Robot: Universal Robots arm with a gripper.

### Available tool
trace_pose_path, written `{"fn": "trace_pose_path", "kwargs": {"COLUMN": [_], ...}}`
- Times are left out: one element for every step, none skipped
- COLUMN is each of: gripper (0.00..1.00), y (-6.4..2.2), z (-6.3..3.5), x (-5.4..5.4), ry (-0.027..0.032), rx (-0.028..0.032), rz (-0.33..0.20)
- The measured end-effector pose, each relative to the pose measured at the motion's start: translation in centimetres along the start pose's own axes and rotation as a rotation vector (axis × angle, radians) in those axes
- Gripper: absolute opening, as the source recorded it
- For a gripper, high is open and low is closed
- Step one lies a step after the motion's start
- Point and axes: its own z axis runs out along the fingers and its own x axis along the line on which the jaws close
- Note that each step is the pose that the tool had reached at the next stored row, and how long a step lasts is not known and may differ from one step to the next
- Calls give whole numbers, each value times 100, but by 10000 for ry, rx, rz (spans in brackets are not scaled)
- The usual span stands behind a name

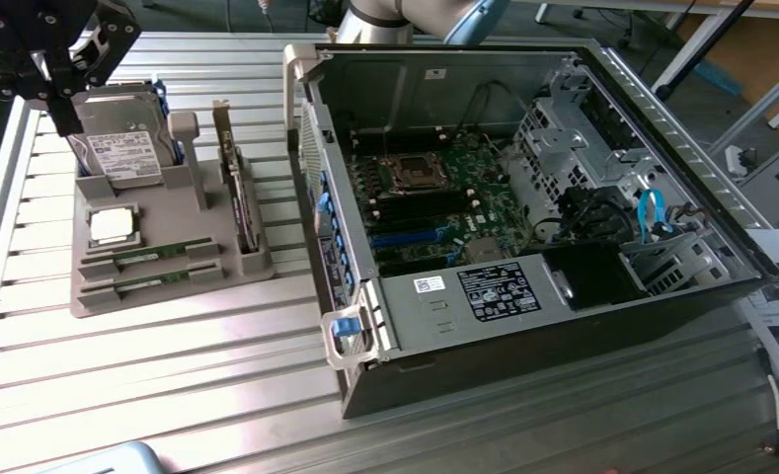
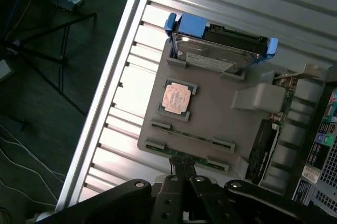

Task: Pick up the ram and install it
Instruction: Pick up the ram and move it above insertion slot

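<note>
Black pincer (image 2: 182, 167) fingers sat closest to the wrist camera, pressed together with no gap between them and nothing in their grip. In the exterior view the pincer (image 1: 62, 117) hung above the far corner of a gray tray (image 1: 179, 229), over the hard drive (image 1: 125, 148) standing there, and touched none of the parts.

Two ram sticks lay in slots along the tray's near edge, parallel and just beside each other. The outer ram stick (image 1: 145, 283) sat at the very edge, the inner ram stick (image 1: 152, 255) next to it. Their long axes ran across the tray from the exterior view's left to its right, pointing toward the open computer case (image 1: 495, 197). In the wrist view the fingertips lined up over the outer ram stick (image 2: 158, 148), with the inner ram stick (image 2: 192, 136) just beyond.

Between the sticks and the drive rested a square processor (image 1: 113, 225). An expansion card (image 1: 238, 197) stood on edge on the tray's case side. Tray and case both sat on the slatted metal worktop (image 1: 165, 395).
</note>
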Motion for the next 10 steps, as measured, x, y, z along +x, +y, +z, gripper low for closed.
{"fn": "trace_pose_path", "kwargs": {"gripper": [11,11,11,11,11,11,11,11,11,11], "y": [0,0,0,0,0,0,0,0,0,0], "z": [0,0,0,0,0,0,0,0,0,0], "x": [0,0,0,0,0,0,0,0,0,0], "ry": [6,13,21,28,35,44,52,59,68,76], "rx": [5,12,19,27,34,42,50,57,65,74], "rz": [-78,-170,-274,-389,-490,-603,-716,-809,-934,-1051]}}
